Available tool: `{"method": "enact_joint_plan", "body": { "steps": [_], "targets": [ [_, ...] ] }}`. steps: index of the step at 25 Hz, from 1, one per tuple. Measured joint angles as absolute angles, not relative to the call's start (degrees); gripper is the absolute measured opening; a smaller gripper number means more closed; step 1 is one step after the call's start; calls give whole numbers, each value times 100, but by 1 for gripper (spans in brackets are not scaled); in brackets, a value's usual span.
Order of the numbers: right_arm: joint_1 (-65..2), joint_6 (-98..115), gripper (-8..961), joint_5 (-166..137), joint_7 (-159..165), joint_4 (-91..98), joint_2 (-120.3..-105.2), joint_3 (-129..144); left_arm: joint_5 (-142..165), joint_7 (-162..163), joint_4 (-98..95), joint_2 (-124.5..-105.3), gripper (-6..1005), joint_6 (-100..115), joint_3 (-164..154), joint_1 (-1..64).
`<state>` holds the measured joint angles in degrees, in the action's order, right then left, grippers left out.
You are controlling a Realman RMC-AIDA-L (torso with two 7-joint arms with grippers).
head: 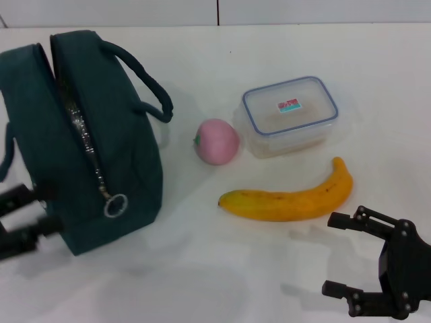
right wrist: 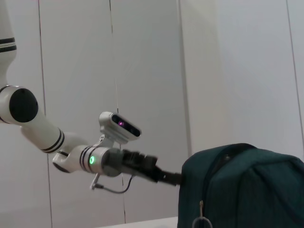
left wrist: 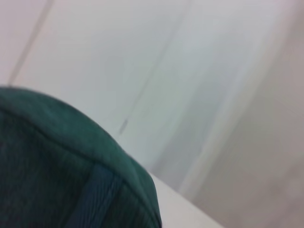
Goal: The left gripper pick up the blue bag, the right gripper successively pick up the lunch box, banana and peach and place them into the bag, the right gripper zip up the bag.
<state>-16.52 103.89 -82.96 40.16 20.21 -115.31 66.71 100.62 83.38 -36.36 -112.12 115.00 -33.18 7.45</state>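
Note:
The blue bag (head: 101, 134) stands at the table's left, with its zipper line on top and the ring pull (head: 115, 204) hanging at the near end. My left gripper (head: 47, 210) is at the bag's near left corner, its fingers apart and their tips against the fabric. The bag (left wrist: 71, 175) fills the lower part of the left wrist view. The pink peach (head: 217, 141), the clear lunch box (head: 289, 114) and the banana (head: 289, 198) lie on the table right of the bag. My right gripper (head: 337, 254) hovers open near the front right, just below the banana.
The white table (head: 202, 269) runs back to a pale wall. The right wrist view shows my left arm (right wrist: 85, 159) reaching to the bag's (right wrist: 242, 190) end. One of the bag's handles (head: 151, 87) arches toward the peach.

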Motion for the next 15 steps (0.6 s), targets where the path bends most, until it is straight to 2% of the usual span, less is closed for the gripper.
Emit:
{"method": "enact_joint_plan", "body": {
  "steps": [4,11,15],
  "targets": [
    [-1652,10389,868,-8291,4016,2020,-11531,6671,9796,9120,-3909,-11121,873,11552,-3018,874],
    [-1652,10389,868,-8243,4016,1997,-11539,6676,9356,10385,-4310,-10791,872,11621,-2986,1136],
    [-1652,10388,868,-8218,4012,1957,-11540,6678,9081,11064,-4575,-10710,871,11533,-2664,1273]
  ]
}}
